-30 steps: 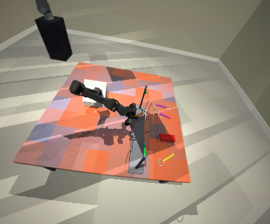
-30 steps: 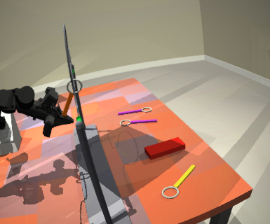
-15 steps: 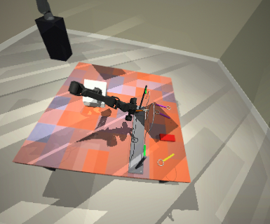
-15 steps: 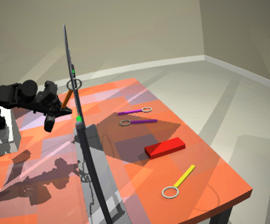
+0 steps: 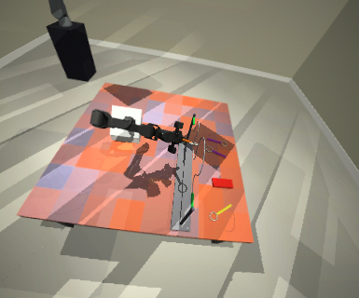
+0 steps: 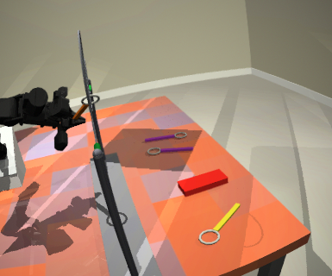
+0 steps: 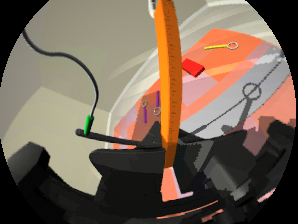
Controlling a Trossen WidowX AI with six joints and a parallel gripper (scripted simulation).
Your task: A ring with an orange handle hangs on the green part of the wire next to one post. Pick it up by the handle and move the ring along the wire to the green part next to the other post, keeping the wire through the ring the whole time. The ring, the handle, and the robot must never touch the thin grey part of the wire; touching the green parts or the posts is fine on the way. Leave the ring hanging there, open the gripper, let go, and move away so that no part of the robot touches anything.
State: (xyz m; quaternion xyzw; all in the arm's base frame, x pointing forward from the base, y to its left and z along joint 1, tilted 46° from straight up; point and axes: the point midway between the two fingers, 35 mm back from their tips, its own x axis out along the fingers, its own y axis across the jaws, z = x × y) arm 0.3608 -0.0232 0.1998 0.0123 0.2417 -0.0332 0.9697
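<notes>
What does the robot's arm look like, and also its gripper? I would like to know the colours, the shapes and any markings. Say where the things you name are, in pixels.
The arm [image 5: 141,129] [image 6: 1,113] is black, with rounded joint housings and slimmer links between them. The gripper [image 5: 184,140] [image 6: 82,121] [image 7: 158,124] is black too, with dark, broad, flat-faced fingers. I see no cable or marking on either.
</notes>
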